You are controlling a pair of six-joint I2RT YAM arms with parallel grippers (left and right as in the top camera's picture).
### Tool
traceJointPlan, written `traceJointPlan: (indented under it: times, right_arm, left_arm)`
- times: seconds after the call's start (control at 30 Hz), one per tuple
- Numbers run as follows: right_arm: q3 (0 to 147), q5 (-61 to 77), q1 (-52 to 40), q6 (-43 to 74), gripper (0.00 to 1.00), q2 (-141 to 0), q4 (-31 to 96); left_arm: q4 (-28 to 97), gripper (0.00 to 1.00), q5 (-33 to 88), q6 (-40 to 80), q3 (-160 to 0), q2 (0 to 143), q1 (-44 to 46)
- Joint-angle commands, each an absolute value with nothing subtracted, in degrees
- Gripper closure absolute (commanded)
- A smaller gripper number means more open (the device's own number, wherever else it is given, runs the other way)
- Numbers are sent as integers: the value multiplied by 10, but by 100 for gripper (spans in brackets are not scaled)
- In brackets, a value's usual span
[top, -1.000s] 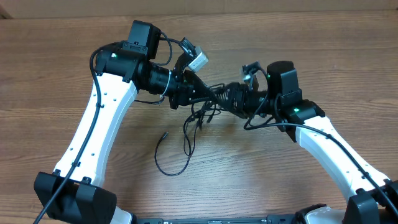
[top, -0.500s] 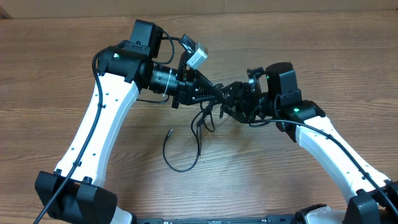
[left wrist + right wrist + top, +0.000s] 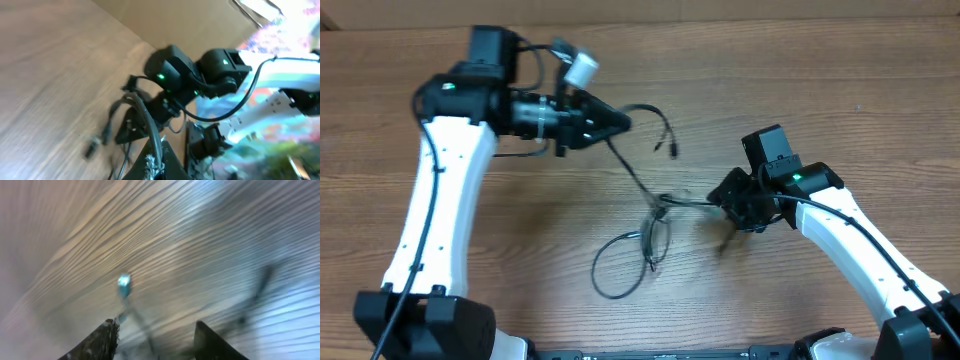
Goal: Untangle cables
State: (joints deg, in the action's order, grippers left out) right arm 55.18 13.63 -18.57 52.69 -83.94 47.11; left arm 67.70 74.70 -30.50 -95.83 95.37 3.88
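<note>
Thin black cables (image 3: 638, 182) lie stretched across the wooden table, crossing in a small knot (image 3: 661, 203) with a loose loop (image 3: 617, 272) below it. My left gripper (image 3: 623, 122) is shut on one strand, which runs taut down to the knot; a free plug end (image 3: 672, 148) hangs beside it. In the left wrist view that cable (image 3: 145, 116) passes between the closed tips of my left gripper (image 3: 155, 164). My right gripper (image 3: 716, 197) sits just right of the knot. The blurred right wrist view shows my right gripper (image 3: 157, 336) with its fingers apart, a thin cable (image 3: 138, 318) and a plug tip (image 3: 123, 284) between and ahead of them.
Bare wooden table (image 3: 840, 90) surrounds the cables. Both white arms reach in from the near edge, the left arm (image 3: 435, 200) and the right arm (image 3: 860, 250). A cardboard wall (image 3: 720, 10) borders the far side.
My left gripper has swung left and away with its strand, pulling the bundle out into a long line and loop. The right gripper has drawn back to the right, its fingers closer together.
</note>
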Motion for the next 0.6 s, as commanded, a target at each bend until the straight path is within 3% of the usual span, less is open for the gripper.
traceJointPlan:
  times: [0.0,0.27,0.37,0.47,0.57]
  right_arm:
    - [547,50,-183,521,53,-844,471]
    - [547,55,-176,517,53,-844,456]
    - [547,132,-176,438,52,-844,418]
    - [547,172,-177,415,47,-844,401]
    - [547,172,-177,415,47,-844,401]
  left_arm:
    - [679,96,761,-283,-976,928,-1]
    - [679,96,635,-213,-976,928,-46]
    - [686,95,605,-205,-976,928,-37]
    - [679,77,564,-205,-976,929,-17]
    - [659,72,488,-178,-976,929,-3]
